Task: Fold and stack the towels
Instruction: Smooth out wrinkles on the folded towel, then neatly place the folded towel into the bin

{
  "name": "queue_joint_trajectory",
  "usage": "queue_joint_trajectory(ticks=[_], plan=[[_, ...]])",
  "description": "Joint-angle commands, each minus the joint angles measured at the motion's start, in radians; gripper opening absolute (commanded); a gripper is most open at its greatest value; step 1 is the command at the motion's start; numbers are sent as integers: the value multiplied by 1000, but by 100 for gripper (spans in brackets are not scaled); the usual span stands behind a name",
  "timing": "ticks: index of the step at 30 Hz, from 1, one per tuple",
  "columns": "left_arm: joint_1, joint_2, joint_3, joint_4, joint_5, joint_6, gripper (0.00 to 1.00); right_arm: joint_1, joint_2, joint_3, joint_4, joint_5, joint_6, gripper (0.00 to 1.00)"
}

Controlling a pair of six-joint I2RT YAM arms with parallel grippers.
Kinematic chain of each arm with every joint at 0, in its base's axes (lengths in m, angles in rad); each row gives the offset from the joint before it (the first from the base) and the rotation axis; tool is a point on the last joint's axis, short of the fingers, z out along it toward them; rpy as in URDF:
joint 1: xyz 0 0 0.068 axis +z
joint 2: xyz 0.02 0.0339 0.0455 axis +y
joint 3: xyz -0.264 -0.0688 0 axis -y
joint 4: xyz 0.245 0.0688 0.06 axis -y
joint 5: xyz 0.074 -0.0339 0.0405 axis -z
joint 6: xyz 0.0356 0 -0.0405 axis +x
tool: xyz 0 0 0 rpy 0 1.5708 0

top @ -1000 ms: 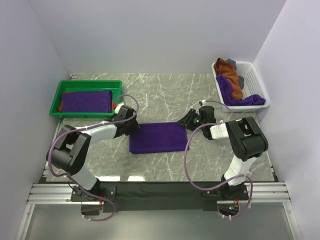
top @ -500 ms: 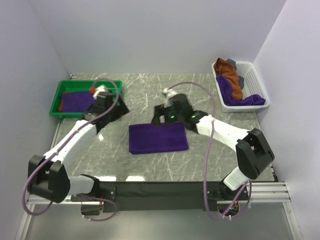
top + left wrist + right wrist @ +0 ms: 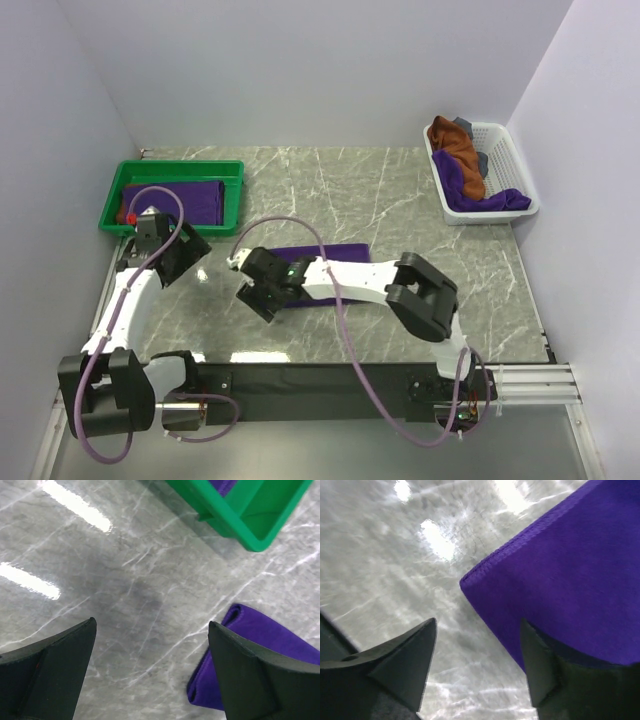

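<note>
Purple towel (image 3: 345, 252) lies flat on the marble table (image 3: 400, 190), to the right of the green tray (image 3: 180, 165) and nearer to the arm bases than the tray, apart from it. In the top view the right arm reaches across this purple towel and hides a large part of it. In the left wrist view its edge (image 3: 270, 640) looks thick and rounded, like a doubled cloth.

A second purple towel (image 3: 185, 200), folded, lies inside the green tray and covers most of its floor. Far to the right of the tray, on the other side of the table, a white basket (image 3: 505, 150) holds a rust-brown towel (image 3: 455, 140) above a third purple towel (image 3: 470, 190). A small grey item (image 3: 465, 125) shows behind the brown one.

The left gripper (image 3: 180, 258) hangs just on the near side of the tray, over bare marble. Its jaws stand very wide apart (image 3: 152, 624) and hold nothing. The tray corner (image 3: 250, 535) is beyond them.

The right gripper (image 3: 258, 292) is at the end of the purple towel that is nearest to the tray. Its jaws are apart (image 3: 477, 622) and grip nothing. The towel corner (image 3: 570, 580) lies under the gap, and one finger is over the cloth. Whether that finger touches it, I cannot tell.
</note>
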Motion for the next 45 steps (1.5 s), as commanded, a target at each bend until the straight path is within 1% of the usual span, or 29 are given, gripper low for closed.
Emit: queue_joint_trajectory(ticks=[1, 4, 10, 14, 17, 18, 20, 21, 23, 24, 26, 27, 28, 29, 30, 31, 33, 34, 35, 37, 38, 41, 45], plan=[[31, -15, 17, 31, 54, 25, 100, 26, 48, 97, -69, 79, -36, 72], [55, -7, 10, 43, 104, 24, 99, 54, 94, 134, -88, 98, -47, 71], [80, 3, 4, 65, 151, 28, 99, 79, 170, 179, -99, 156, -47, 68], [80, 23, -4, 68, 174, 33, 99, 80, 205, 194, -88, 214, -46, 63], [80, 37, -12, 77, 202, 31, 99, 80, 219, 191, -68, 260, -38, 53], [80, 43, -13, 79, 209, 31, 99, 82, 222, 184, -63, 265, -35, 46], [80, 49, -24, 80, 234, 28, 99, 80, 224, 171, -50, 279, -35, 36], [80, 55, -27, 85, 245, 24, 99, 79, 220, 156, -44, 282, -33, 24], [79, 62, -45, 94, 281, 1, 99, 74, 190, 127, -5, 280, -23, 10], [77, 57, -56, 114, 300, -10, 99, 67, 170, 81, 16, 259, -15, 0], [69, 54, -88, 137, 341, -44, 99, 54, 87, 21, 110, 219, -3, 0], [65, 51, -93, 139, 350, -55, 99, 47, 58, -41, 148, 173, 12, 0], [51, 46, -105, 151, 355, -74, 99, 31, 0, -106, 221, 155, 20, 0], [40, 42, -113, 158, 352, -87, 99, 25, -29, -106, 261, 133, 25, 0], [28, 30, -122, 171, 354, -117, 99, 19, -55, -163, 298, 103, 37, 0], [-7, 25, -145, 200, 354, -133, 99, 14, -101, -186, 359, 96, 42, 0], [-45, 19, -170, 237, 363, -194, 99, 13, -150, -234, 404, 98, 46, 0], [-90, 20, -194, 285, 370, -211, 99, 13, -164, -246, 430, 98, 51, 0], [-105, 28, -205, 306, 374, -231, 100, 13, -177, -272, 461, 99, 56, 0], [-192, 52, -225, 341, 375, -286, 99, 11, -203, -292, 504, 95, 60, 0], [-214, 60, -231, 370, 374, -301, 99, 10, -207, -303, 513, 95, 62, 0], [-266, 78, -249, 427, 383, -351, 99, 10, -209, -306, 529, 85, 66, 0], [-305, 86, -249, 441, 348, -381, 99, 8, -206, -321, 556, 69, 77, 0]])
